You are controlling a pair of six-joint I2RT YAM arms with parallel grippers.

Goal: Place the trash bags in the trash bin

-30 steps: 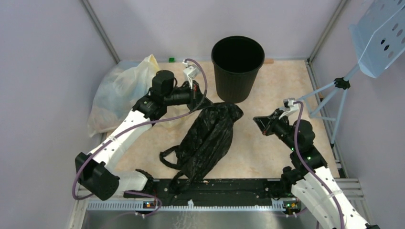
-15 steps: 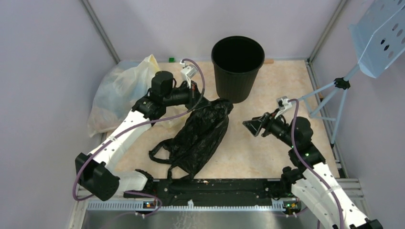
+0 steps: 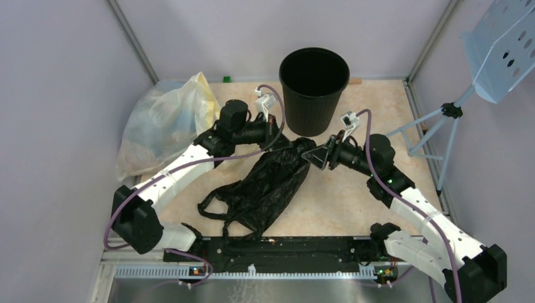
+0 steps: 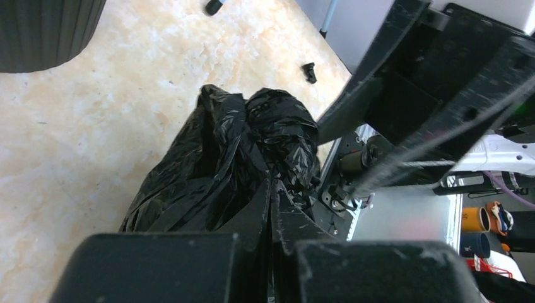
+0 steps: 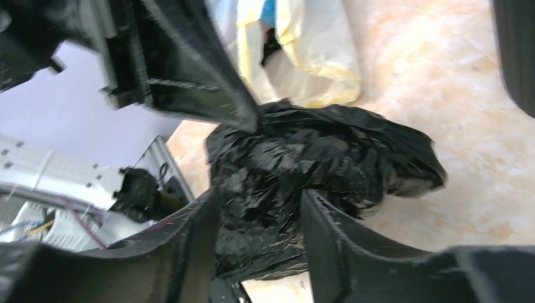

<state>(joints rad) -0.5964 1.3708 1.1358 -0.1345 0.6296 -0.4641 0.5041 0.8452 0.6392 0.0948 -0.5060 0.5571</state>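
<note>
One black bag [image 3: 265,189] hanging by bin [image 3: 313,95]: top end pinched by L gripper [image 4: 271,192]; R gripper [image 5: 260,208] jaws held apart astride it (contact unclear).

I counted one black trash bag [image 3: 265,186], one round ribbed trash bin [image 3: 312,117] and one pale-yellow translucent bag [image 3: 161,123]. There were two arms, the left arm [image 3: 180,167] and the right arm [image 3: 410,202], and two grippers, the left gripper [image 3: 279,139] and the right gripper [image 3: 309,154]. I also saw one tripod [image 3: 435,136], one perforated pale-blue panel [image 3: 505,47] and one tiny green block [image 3: 226,79].
</note>
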